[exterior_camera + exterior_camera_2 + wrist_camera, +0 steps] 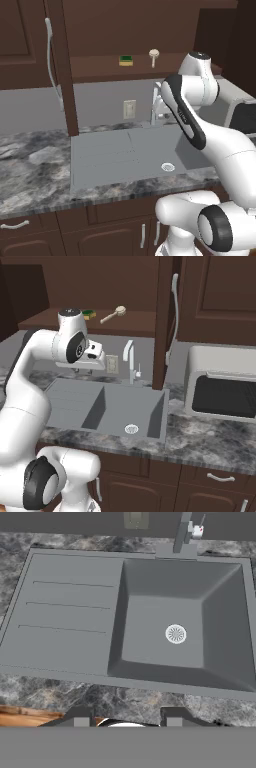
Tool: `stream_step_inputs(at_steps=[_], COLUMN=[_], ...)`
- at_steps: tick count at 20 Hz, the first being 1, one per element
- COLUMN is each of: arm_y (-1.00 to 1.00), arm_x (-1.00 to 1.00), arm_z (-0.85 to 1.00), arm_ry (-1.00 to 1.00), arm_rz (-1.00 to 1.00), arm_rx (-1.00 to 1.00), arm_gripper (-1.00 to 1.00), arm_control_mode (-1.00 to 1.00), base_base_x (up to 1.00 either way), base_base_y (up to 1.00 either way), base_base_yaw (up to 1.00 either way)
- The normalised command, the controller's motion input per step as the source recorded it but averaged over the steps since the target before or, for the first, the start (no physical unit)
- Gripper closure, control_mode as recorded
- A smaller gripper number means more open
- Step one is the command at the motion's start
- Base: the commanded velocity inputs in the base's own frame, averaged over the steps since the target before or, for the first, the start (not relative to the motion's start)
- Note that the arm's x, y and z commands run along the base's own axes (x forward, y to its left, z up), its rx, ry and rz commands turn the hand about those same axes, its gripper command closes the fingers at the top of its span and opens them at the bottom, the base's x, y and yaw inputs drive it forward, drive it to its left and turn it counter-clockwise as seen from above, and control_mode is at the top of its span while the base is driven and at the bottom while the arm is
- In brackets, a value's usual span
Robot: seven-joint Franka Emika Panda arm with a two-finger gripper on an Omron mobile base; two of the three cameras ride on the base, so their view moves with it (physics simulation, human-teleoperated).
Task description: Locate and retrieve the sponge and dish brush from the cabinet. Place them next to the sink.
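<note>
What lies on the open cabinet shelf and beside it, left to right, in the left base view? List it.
Cabinet door handle → sponge → dish brush → the arm's white upper joint.

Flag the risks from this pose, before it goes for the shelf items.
1. The dish brush lies beside the sponge on the open cabinet shelf; a sloppy reach for one could knock the other off.
2. The faucet stands below the shelf, near the arm's path up; a swing could clip it.
3. The gripper points down over the sink; anything that slips could land in the basin.
</note>
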Motion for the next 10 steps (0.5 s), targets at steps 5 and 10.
stream_step_inputs(at_steps=[5,10], arm_y=[0.00,0.10], arm_x=[0.00,-0.10], arm_z=[0.00,0.07], arm_ry=[0.00,-0.02], arm_rz=[0.00,0.00], arm_rx=[0.00,0.00], arm_gripper=[-1.00,-1.00], arm_control_mode=[-1.00,-1.00], base_base_x=[0.00,0.00], base_base_y=[0.00,0.00], base_base_yaw=[0.00,0.00])
